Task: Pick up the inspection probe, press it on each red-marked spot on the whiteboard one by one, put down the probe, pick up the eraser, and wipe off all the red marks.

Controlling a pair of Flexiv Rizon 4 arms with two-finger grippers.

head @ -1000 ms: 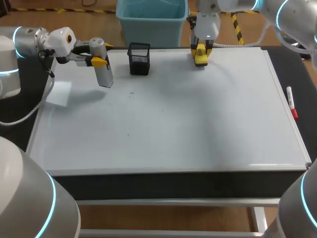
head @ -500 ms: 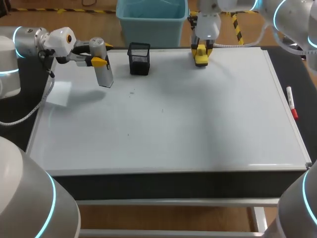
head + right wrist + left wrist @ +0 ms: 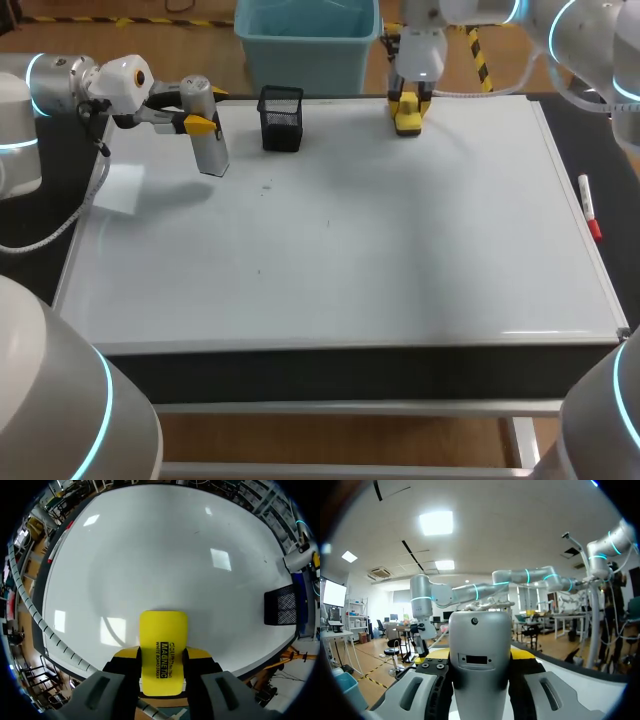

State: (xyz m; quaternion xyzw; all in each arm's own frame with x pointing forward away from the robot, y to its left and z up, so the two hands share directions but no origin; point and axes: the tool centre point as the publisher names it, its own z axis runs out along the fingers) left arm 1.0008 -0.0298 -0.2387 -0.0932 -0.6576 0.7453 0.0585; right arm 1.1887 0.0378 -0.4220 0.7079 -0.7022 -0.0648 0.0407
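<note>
The whiteboard (image 3: 400,250) covers most of the table and shows only a few faint dark specks (image 3: 265,185). My left gripper (image 3: 203,112) is shut on the silver-grey inspection probe (image 3: 208,140), which stands upright over the board's far left corner. In the left wrist view the probe (image 3: 480,650) fills the space between the fingers of the left gripper (image 3: 480,680). My right gripper (image 3: 406,98) is shut on the yellow eraser (image 3: 406,112) at the board's far edge. In the right wrist view the eraser (image 3: 163,650) sits between the right gripper's (image 3: 162,665) fingers, above the board (image 3: 160,555).
A black mesh pen holder (image 3: 281,118) stands at the far edge between the two grippers, seen also as the holder (image 3: 281,605) in the right wrist view. A red-capped marker (image 3: 590,210) lies just off the board's right edge.
The right gripper with the eraser has shifted very slightly to the right. The left arm and the probe have kept still.
</note>
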